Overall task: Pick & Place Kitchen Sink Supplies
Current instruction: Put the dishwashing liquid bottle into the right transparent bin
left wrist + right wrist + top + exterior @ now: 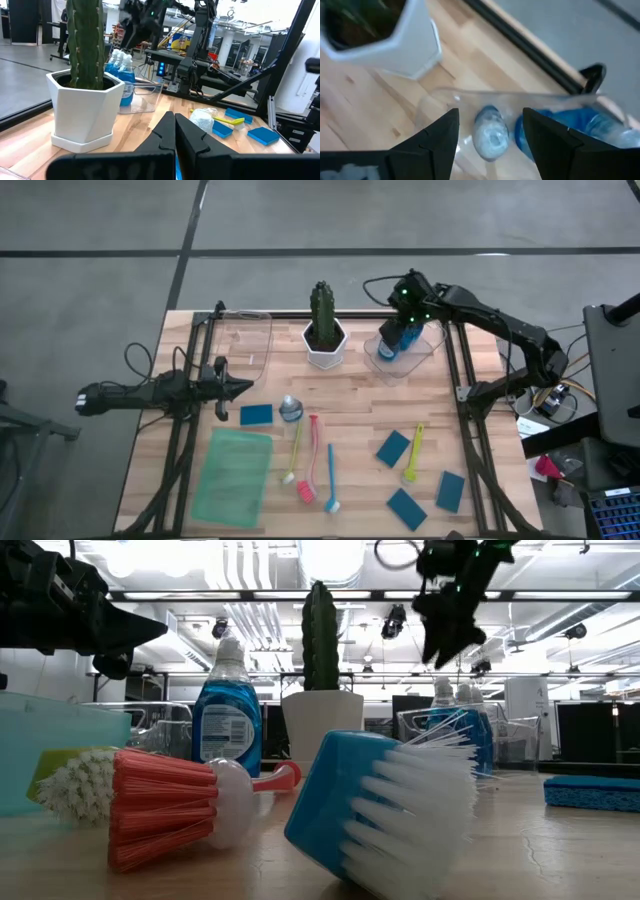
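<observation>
My right gripper point(403, 332) hangs open above a clear bin point(420, 360) at the table's far right, pointing steeply down. The bin holds blue bottles point(462, 735) standing upright. In the right wrist view a pale bottle cap point(490, 132) shows below the gap between my fingers, which stay clear of it. Another blue bottle point(290, 408) stands on the table near its middle. Several teal sponges point(393, 448) and thin brushes point(308, 460) lie on the near half. My left gripper point(238, 388) is shut and level at the table's left.
A cactus in a white hexagonal pot point(323, 335) stands just left of the bin. A second clear bin point(245, 340) sits at the far left. A translucent green tray point(233, 473) lies at the near left. Black frame rails point(470, 430) run along both table sides.
</observation>
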Controlling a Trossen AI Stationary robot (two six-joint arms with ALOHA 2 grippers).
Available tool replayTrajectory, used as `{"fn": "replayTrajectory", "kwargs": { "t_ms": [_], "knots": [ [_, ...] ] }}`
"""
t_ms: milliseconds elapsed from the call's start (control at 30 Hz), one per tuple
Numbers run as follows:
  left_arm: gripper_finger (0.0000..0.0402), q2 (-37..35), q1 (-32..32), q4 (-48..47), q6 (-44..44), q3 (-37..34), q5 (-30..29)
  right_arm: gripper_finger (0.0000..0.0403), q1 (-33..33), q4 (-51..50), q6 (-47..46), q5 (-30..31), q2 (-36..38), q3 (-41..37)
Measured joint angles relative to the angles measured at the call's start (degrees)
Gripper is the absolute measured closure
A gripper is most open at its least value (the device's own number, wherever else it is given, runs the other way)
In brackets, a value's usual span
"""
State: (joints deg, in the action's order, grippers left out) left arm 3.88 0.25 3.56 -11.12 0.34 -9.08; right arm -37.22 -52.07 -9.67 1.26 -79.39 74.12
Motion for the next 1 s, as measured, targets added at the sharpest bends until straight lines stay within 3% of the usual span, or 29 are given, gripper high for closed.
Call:
{"fn": "replayTrajectory", "kwargs": {
  "t_ms": [200,433,633,1000],
  "knots": [
    [0.0401,0.0,0.0,0.0,0.0,0.0,0.0,0.0188,4.6,-1.2,-3.2,-2.9,3.3,6.8],
    [0.0401,0.0,0.0,0.0,0.0,0.0,0.0,0.0188,18.1,1.1,-6.0,-4.2,1.1,15.5],
    [0.0401,0.0,-0.1,0.0,0.0,0.0,0.0,0.0191,29.1,7.2,-7.3,-4.4,-8.3,25.2],
    [0.0401,0.0,-0.1,0.0,0.0,0.0,0.0,0.016,36.1,1.8,-0.8,-7.4,-30.2,48.3]
  ]
}}
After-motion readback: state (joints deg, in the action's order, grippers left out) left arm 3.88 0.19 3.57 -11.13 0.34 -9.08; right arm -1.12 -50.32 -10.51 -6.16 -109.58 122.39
